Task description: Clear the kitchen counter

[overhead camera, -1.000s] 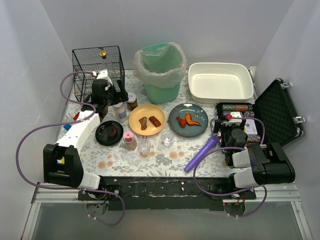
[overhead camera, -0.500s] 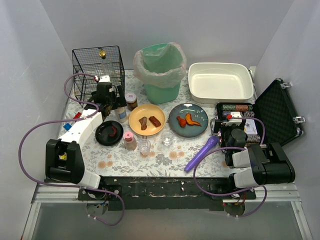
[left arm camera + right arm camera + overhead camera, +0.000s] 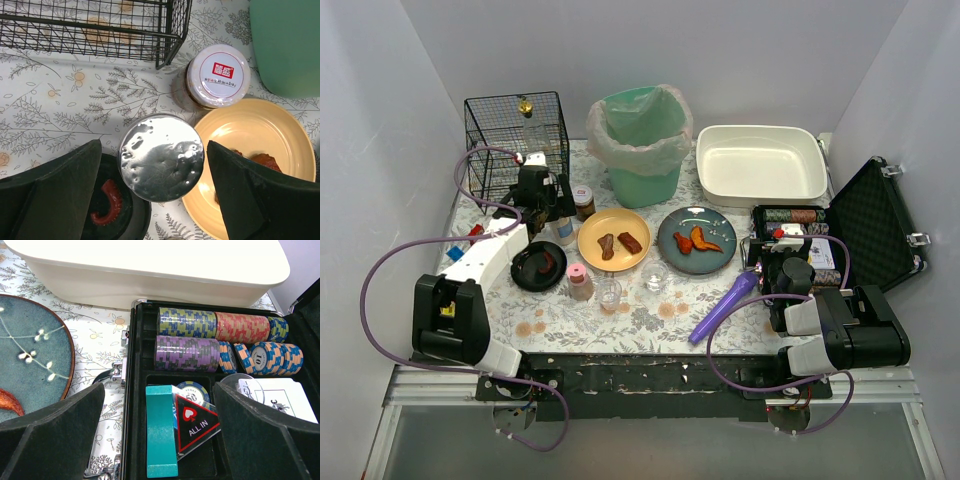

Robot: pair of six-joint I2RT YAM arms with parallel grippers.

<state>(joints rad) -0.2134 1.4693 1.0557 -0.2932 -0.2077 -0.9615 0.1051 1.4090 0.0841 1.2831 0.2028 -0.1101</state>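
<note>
Since a second ago my left arm has sunk slightly, lowering the left gripper (image 3: 154, 149) beside the wire basket (image 3: 100, 25), over a silver-capped bottle (image 3: 161, 157). From above, my wrist hides most of that bottle; my left wrist camera looks straight down on its dented cap, with a white-lidded jar (image 3: 220, 75) just beyond it and the yellow plate (image 3: 265, 145) to one side. Those fingers are spread wide, one on each side of the cap and gripping nothing. The finger (image 3: 240, 195) nearer the plate hangs above its rim, without touching it. My right gripper (image 3: 159, 387) is likewise spread and empty, over the near edge of the open black case (image 3: 135, 390). Only this wrist view shows the "ALL IN" card (image 3: 195, 426). The overhead view alone shows the purple tool (image 3: 725, 307) lying near my right arm. The kitchen counter (image 3: 650, 318), in its fern-and-flower cloth, lies under it all, stretching from my bases to the white basin (image 3: 760, 190).
</note>
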